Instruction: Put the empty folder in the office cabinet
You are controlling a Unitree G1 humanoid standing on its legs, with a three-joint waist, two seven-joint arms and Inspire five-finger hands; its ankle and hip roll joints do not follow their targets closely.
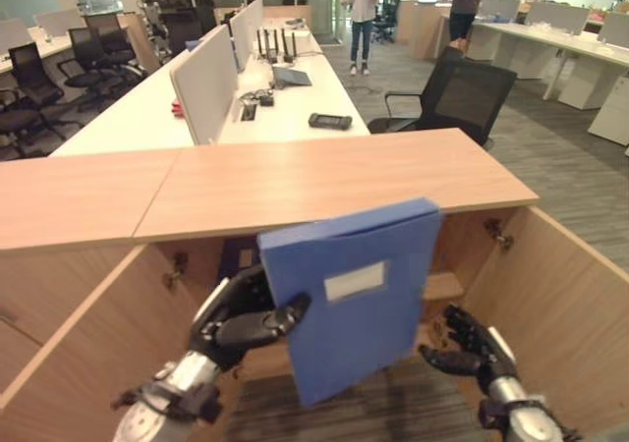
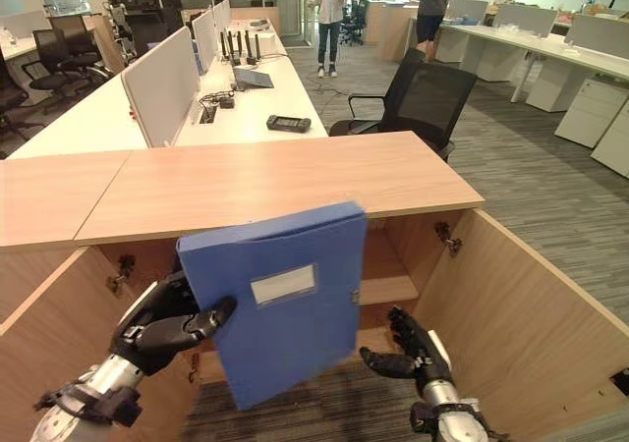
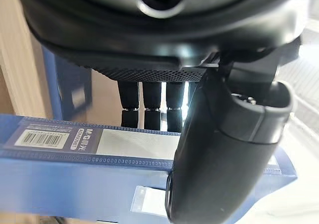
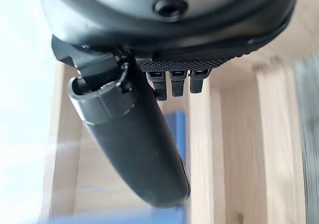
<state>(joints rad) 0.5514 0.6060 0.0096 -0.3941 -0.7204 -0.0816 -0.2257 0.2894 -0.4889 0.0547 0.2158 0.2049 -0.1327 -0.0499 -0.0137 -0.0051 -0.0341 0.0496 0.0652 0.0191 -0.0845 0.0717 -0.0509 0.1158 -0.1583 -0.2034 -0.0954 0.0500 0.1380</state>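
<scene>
1. Both eye views look down from the head, facing the open light-wood office cabinet (image 1: 324,182); they share it and the blue rectangular plastic folder (image 2: 280,300).
2. Left wrist view: very close, along the left hand (image 3: 224,149) onto that folder's edge.
3. Right wrist view: very close, along the right hand (image 4: 134,129) towards the cabinet's wood.

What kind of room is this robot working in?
It looks like an open-plan office: long white desks with divider screens, black swivel chairs, and a low wooden cabinet with open doors, where the robot's left hand holds a blue folder.
</scene>
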